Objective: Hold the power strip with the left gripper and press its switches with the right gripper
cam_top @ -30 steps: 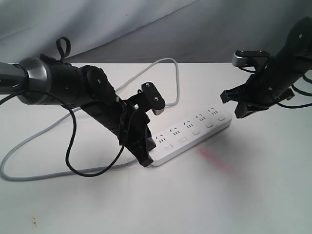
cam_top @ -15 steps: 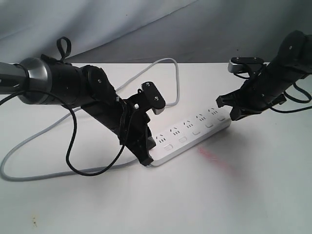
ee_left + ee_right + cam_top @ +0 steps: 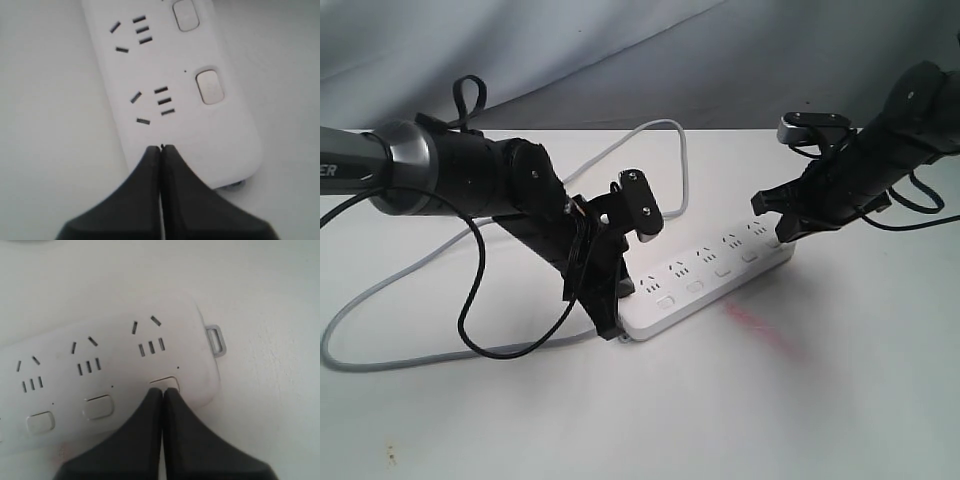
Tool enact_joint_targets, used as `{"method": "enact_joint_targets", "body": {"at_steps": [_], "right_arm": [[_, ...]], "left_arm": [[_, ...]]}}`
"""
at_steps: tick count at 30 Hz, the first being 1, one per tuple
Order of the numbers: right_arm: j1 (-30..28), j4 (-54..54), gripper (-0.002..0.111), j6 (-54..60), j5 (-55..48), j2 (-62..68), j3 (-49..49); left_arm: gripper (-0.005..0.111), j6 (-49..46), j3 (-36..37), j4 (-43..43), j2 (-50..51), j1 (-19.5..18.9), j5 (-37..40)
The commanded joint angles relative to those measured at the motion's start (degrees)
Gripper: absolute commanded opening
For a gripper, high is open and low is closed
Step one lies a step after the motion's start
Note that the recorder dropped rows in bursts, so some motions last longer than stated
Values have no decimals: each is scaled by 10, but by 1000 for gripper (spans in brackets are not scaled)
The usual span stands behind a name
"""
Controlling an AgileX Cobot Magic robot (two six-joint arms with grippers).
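The white power strip (image 3: 712, 274) lies slantwise on the table. Its light-grey cord (image 3: 677, 160) loops away behind the left arm. My left gripper (image 3: 610, 322) is shut, and its joined tips rest on top of the strip's near end (image 3: 220, 140), just short of the first socket group; nothing is between the jaws (image 3: 161, 148). My right gripper (image 3: 776, 228) is also shut. Its joined tips (image 3: 163, 390) sit on the end button (image 3: 165, 381) at the strip's far end. Four more buttons, such as the one beside it (image 3: 98, 406), show uncovered.
The grey cord (image 3: 360, 355) runs in a wide loop over the left of the table. A black cable (image 3: 470, 335) hangs from the left arm. A faint red smear (image 3: 750, 322) marks the tabletop in front of the strip. A grey backdrop (image 3: 620, 50) rises behind.
My right gripper has come down and to the left, from beside the strip's far end onto its end button. The left arm has shifted slightly, still on the near end.
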State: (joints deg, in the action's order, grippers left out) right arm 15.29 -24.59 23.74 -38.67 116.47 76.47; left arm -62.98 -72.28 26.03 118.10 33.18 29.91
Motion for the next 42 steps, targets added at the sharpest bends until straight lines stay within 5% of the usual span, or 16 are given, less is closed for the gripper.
{"method": "enact_joint_targets", "body": {"at_steps": [1,30,42], "right_arm": [[1,-5,0,6,4,-1,4],[1,-41,0,17,2,46,36],[1,37,0,-27,-44,43,36]], "left_arm": [[0,0,6,-23,20,14,15],[0,1,6,-22,22,27,15],[0,12,6,-22,22,27,15]]}}
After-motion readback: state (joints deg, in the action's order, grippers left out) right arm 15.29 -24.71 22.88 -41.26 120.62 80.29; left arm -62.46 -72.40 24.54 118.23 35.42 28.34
